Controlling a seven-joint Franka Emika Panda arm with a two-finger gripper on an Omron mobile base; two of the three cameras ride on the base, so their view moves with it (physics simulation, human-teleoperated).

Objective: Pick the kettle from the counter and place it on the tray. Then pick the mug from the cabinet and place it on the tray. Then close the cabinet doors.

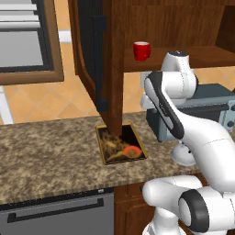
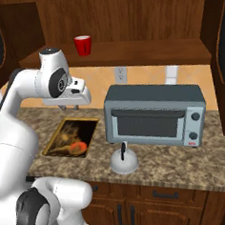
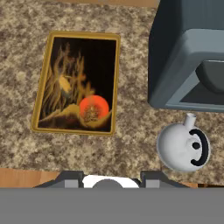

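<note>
You are on the first step: the kettle has not been picked up, and the tray (image 3: pixel 76 83) lies bare on the counter (image 3: pixel 131 118), at about ten o'clock in the hand view. In that view the kettle (image 3: pixel 181 146) sits at about four o'clock, upright on the granite, just in front of the grey toaster oven (image 3: pixel 188 65), with the tray well apart to its left. Its black arched handle faces up at the camera, so your next move calls for carrying the hand rightwards until it is over that handle, turning the wrist so the fingers straddle the arch, then lowering. The gripper (image 3: pixel 111 175) shows two dark fingertips at the bottom edge, set partly apart with nothing between them; I judge it empty and at a middling width, which should be room enough for the handle. From the right base view, the hand (image 2: pixel 75 96) hangs above the tray's far edge, at about nine o'clock from the oven, while the kettle rests at about six o'clock. The red mug (image 2: pixel 83 45) waits on the cabinet shelf (image 2: pixel 138 52) at about eleven o'clock, with the cabinet doors (image 1: pixel 94 59) standing open.
</note>
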